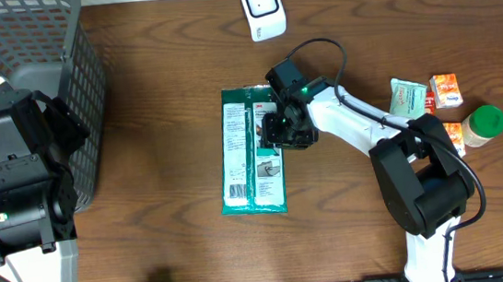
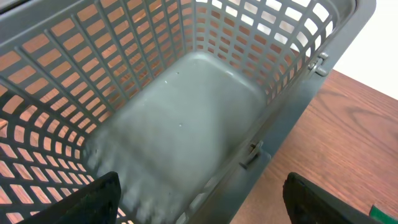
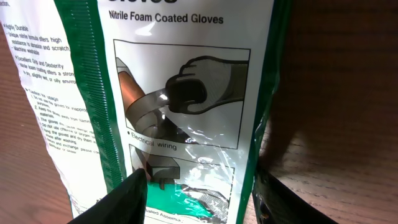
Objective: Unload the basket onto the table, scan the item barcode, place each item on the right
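Note:
The item, a flat green-and-white pack of nitrile foam coated gloves (image 1: 239, 156), lies on the wooden table at the centre. My right gripper (image 1: 286, 133) hovers low over its right side. In the right wrist view the gripper (image 3: 199, 200) is open: one finger rests over the pack's printed face (image 3: 180, 62) and the other stands over the table just past the pack's green right edge. A white scanner (image 1: 263, 8) stands at the back. My left gripper (image 2: 202, 200) is open and empty above the grey basket (image 2: 186, 106). I can make out a barcode on the pack.
The grey mesh basket (image 1: 69, 75) fills the far left, under the left arm. At the right edge lie a teal packet (image 1: 407, 96), two orange boxes (image 1: 446, 91) and a green-lidded jar (image 1: 484, 124).

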